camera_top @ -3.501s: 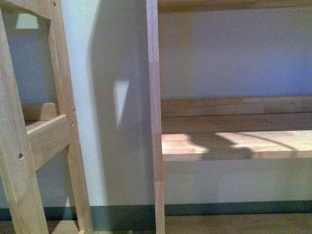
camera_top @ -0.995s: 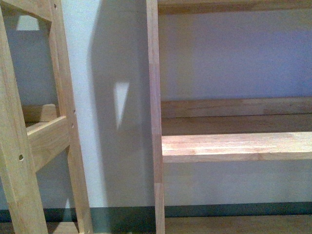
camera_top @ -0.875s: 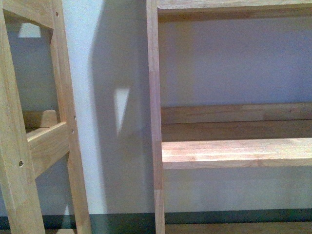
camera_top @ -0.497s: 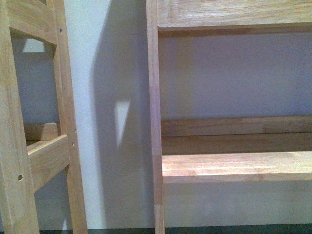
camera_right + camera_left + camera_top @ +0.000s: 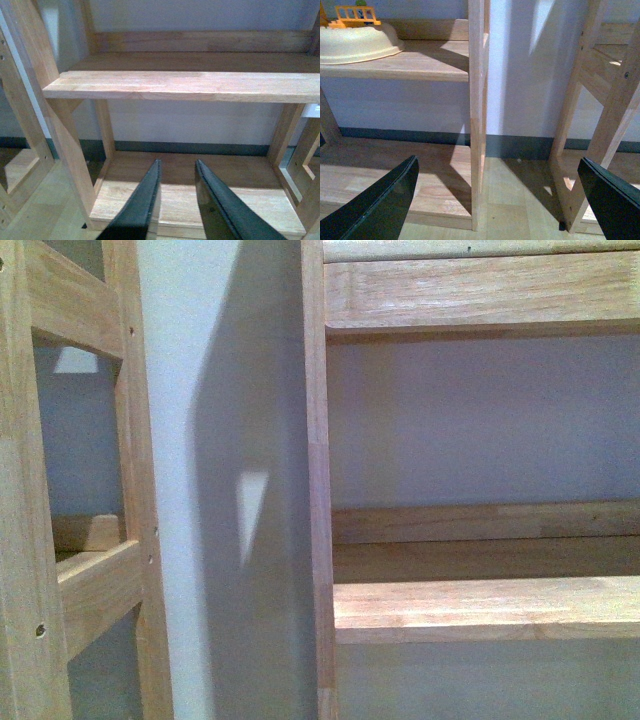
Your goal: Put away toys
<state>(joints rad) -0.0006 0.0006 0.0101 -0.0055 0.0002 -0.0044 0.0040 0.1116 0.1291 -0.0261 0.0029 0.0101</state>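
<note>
No orange-yellow plush toy in any view; I cannot place it. Left gripper (image 5: 497, 200) jaws spread wide, nothing between them, pale wooden shelf upright (image 5: 476, 115) ahead of the gap. Right gripper (image 5: 177, 200) jaws nearly together, holding nothing, above the bare bottom shelf board (image 5: 200, 195). Expect the plush to be light and soft; I would pinch mid-body.

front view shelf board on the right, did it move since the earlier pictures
No. The shelf board shows lower, but the wall's light patch dropped with it and the baseboard left the view: the camera rose, not the shelf.
</note>
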